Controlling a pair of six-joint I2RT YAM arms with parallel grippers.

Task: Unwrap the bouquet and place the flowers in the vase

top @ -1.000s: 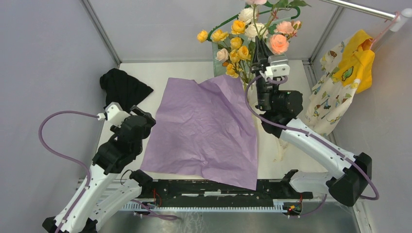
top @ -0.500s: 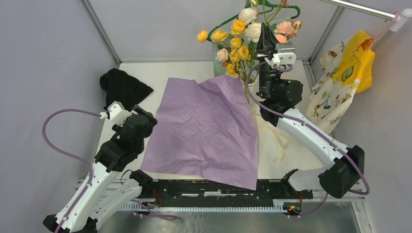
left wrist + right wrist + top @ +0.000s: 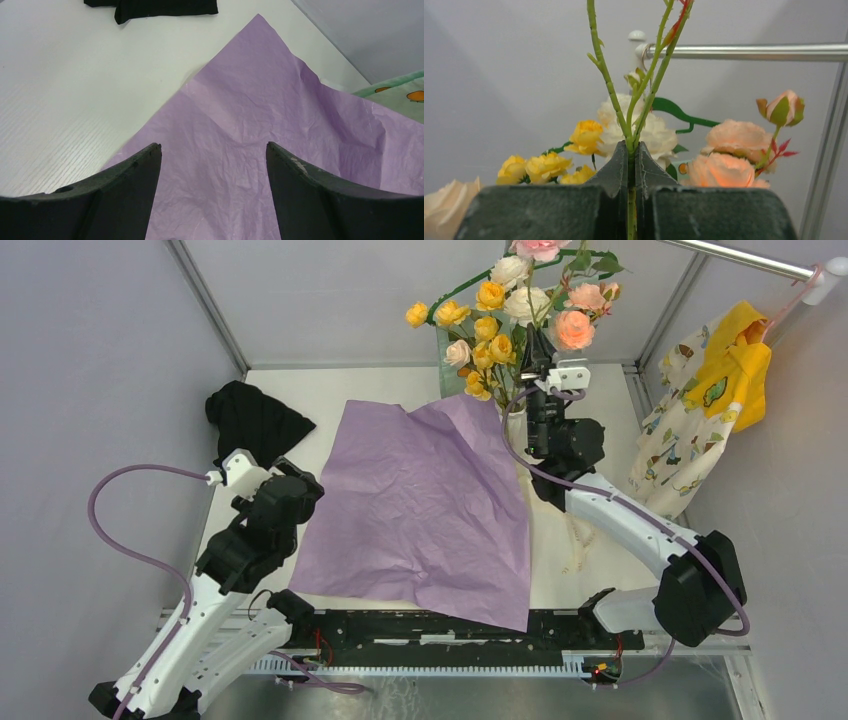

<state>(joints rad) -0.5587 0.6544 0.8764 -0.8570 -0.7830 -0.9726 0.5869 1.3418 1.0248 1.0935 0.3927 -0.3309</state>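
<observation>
Right tool [image 3: 631, 150] clamped tight on thin green rose stem [image 3: 617, 105]. Left tool [image 3: 213, 150] jaws wide, holding nothing, over crinkled purple wrapping paper [image 3: 260, 115] on white worktop [image 3: 75, 75].

Counts: two arms, two grippers, one bunch of flowers [image 3: 500, 320], one vase, one paper sheet.
One left gripper [image 3: 214, 150], one right gripper [image 3: 631, 150], two fingers each. Around the right gripper's tips: roughly six yellow blooms [image 3: 490, 295], three cream blooms [image 3: 527, 303], three open peach-pink blooms [image 3: 573, 330], one closed bud [image 3: 610, 288]. Three stem branches [image 3: 604, 75] rise above its fingers. One white vase [image 3: 514, 428] just beside that gripper. One purple wrapping sheet [image 3: 260, 115] under the left gripper, one black cloth [image 3: 255, 418] beyond it. One green hanger [image 3: 470, 282], one metal rail [image 3: 745, 258], one yellow garment [image 3: 735, 365], one patterned garment [image 3: 680, 445] off the right gripper's right side.
</observation>
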